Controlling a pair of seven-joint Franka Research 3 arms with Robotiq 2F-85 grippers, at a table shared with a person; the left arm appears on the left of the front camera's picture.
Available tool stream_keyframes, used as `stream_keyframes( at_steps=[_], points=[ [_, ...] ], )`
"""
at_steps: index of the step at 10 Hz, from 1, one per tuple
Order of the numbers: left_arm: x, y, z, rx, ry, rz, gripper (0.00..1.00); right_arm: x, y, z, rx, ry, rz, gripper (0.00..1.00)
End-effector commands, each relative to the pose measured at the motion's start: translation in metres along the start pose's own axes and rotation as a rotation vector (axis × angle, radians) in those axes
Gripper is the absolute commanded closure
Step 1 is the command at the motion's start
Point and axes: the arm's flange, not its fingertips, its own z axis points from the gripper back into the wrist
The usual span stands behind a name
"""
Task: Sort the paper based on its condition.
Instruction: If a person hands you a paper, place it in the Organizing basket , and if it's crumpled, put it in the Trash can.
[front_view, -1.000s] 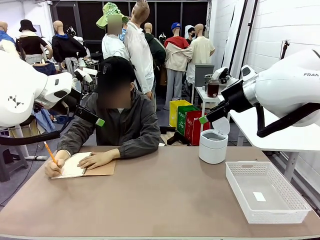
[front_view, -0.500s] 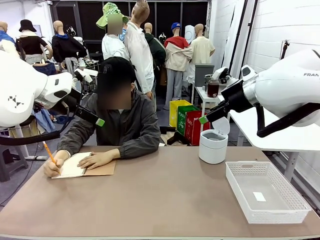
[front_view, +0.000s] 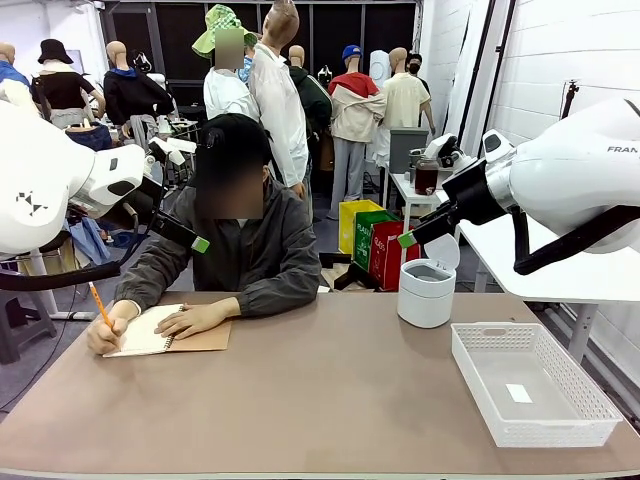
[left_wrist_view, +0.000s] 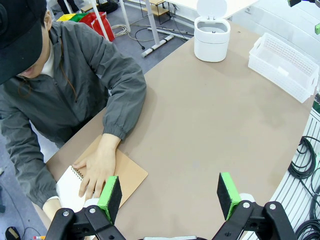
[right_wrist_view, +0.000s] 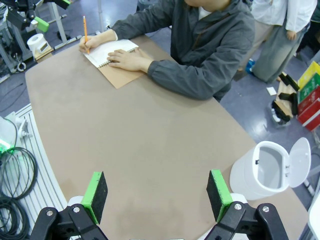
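Note:
No loose paper is in view. A person at the far side writes with a pencil (front_view: 99, 304) in a spiral notebook (front_view: 150, 338) with a brown cover (left_wrist_view: 127, 176), the other hand (right_wrist_view: 127, 59) flat on the page. My left gripper (left_wrist_view: 169, 194) hangs open high over the table's left part, one green pad (front_view: 201, 244) showing in front of the person's shoulder. My right gripper (right_wrist_view: 156, 195) is open too, high above the right part, its green pad (front_view: 407, 239) above the bin.
A white lidded bin (front_view: 426, 292) stands open at the far right of the brown table (front_view: 320, 400). A white mesh basket (front_view: 494, 331) sits at the right front, with a small white sticker (front_view: 518, 393) on its floor.
The person's writing hand and pencil shift slightly over the notebook. Both arms have stayed still.

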Motion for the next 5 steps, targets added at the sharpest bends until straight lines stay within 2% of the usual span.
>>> stream_keyframes(
  at_steps=[1,5],
  points=[
    [0.0003,0.0008,0.0012,-0.006,0.005,0.003,0.0,-0.0008,-0.0001,0.0004,0.009,0.001,-0.003,0.0],
    [0.0003,0.0008,0.0012,-0.006,0.005,0.003,0.0,-0.0008,-0.0001,0.0004,0.009,0.001,-0.003,0.0]
  ],
)
